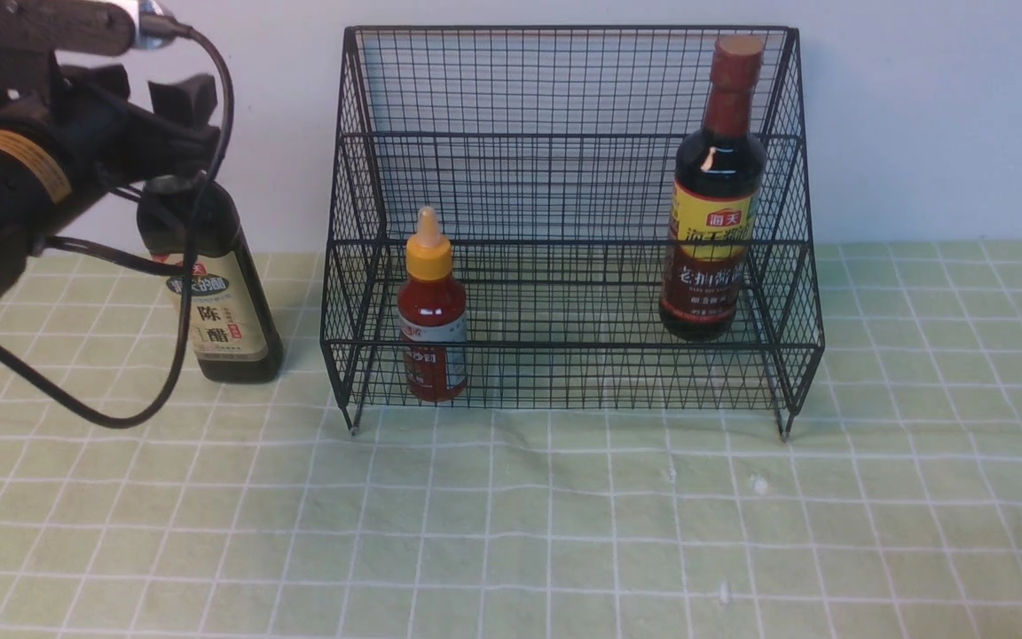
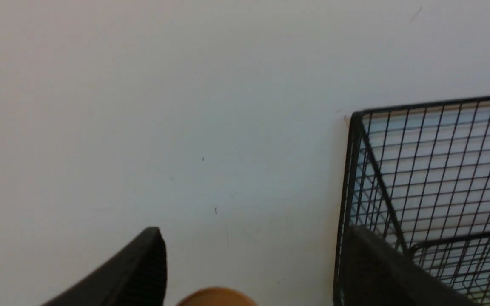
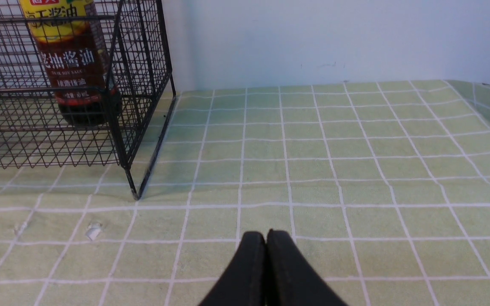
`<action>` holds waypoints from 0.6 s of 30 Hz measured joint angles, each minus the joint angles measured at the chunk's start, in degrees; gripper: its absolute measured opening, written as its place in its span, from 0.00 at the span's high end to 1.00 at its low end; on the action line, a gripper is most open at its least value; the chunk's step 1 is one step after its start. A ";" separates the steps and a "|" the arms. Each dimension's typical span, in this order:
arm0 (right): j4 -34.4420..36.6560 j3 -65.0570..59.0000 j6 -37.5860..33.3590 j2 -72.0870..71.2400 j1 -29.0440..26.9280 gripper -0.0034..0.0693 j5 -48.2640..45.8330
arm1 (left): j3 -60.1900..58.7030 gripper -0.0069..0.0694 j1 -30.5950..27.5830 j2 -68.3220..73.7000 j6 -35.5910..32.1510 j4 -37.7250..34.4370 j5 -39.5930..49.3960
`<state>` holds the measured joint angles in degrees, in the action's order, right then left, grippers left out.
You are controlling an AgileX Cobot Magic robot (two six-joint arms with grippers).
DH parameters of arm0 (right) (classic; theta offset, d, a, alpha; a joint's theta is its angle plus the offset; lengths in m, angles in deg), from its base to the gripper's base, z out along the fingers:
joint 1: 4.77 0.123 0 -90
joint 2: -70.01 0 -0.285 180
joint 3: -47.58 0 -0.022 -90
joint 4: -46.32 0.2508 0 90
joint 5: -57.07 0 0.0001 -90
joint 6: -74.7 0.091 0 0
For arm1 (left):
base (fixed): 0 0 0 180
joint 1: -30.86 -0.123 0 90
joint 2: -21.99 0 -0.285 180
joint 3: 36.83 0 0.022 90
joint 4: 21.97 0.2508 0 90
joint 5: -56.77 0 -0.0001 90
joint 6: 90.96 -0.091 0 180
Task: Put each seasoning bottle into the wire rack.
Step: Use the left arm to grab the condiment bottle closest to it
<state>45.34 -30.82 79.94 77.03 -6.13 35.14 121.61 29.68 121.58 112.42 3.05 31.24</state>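
The left gripper [image 1: 176,133] hangs released, jaws spread wide short of the gold cap [image 2: 215,297] of the beige-label bottle [image 1: 225,311], which stands on the tablecloth [image 3: 355,170] just left of the wire rack [image 1: 564,80]. Inside the rack, the red-sauce bottle [image 1: 431,311] stands near-left and the yellow-label bottle [image 1: 713,222] farther back on the right. The right gripper [image 3: 266,238] is clenched and empty, right of the rack.
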 joint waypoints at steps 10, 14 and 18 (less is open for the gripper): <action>0.00 0.00 0.00 0.00 0.00 0.97 0.00 | 0.00 0.25 0.00 4.18 -1.87 -2.86 -0.19; 0.00 0.00 0.00 0.00 0.00 0.97 0.00 | 0.00 0.35 0.00 5.20 -1.91 -2.91 -0.25; 0.00 0.00 0.00 0.00 0.00 0.97 0.00 | 0.00 0.50 0.00 5.26 -1.93 -3.32 -0.61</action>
<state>45.34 -30.82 79.94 77.03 -6.13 35.14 121.61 29.68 126.84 110.50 -0.26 30.64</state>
